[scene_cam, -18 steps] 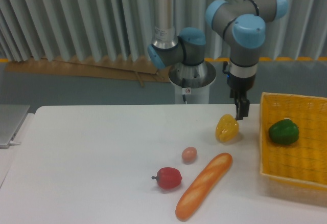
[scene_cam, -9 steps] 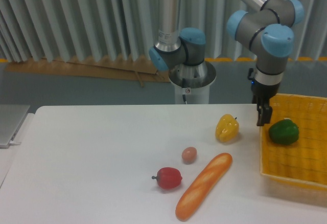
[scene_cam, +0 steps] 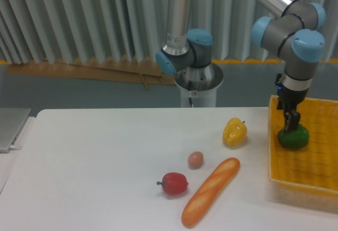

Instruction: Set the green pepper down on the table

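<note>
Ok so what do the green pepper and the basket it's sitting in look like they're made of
The green pepper looks like glossy molded plastic or a waxy real skin: it is smooth, with a soft sheen, but the view cannot settle which. The yellow basket looks woven, plastic or dyed fibre, going by its fine grid texture and matte finish. The pincer hangs right above the pepper.

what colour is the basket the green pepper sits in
Yellow, with a woven look; the basket shows in the fixed camera view.
</note>
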### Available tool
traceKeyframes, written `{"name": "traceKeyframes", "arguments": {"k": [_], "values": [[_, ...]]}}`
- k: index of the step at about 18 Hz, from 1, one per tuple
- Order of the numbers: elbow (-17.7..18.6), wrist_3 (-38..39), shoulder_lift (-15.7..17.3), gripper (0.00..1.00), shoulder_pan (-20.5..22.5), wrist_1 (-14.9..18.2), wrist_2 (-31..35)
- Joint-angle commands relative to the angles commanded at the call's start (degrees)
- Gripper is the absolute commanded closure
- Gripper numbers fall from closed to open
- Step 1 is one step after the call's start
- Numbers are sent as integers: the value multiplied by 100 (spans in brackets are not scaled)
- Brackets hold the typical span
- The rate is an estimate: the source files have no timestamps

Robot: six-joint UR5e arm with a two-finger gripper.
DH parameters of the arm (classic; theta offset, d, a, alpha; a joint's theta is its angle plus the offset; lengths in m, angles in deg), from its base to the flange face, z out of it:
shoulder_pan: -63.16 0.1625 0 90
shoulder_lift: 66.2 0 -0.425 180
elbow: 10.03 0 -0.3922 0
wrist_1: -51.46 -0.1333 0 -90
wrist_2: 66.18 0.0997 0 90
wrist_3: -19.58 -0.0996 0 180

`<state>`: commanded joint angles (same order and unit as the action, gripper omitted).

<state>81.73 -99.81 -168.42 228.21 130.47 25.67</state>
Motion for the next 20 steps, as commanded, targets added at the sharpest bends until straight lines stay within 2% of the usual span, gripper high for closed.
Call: {"name": "traceKeyframes", "arguments": {"k": [4,6,10,14,17,20], "values": [[44,1336,-44,0,36,-343,-114],[52,1479,-132,0,27,-448,-114],[88,1401,-334,0,10,-676,-97],[79,1059,-404,0,-87,-607,-18],[307,944,-404,0,-201,-598,289],[342,926,-413,0,-298,-580,457]]}}
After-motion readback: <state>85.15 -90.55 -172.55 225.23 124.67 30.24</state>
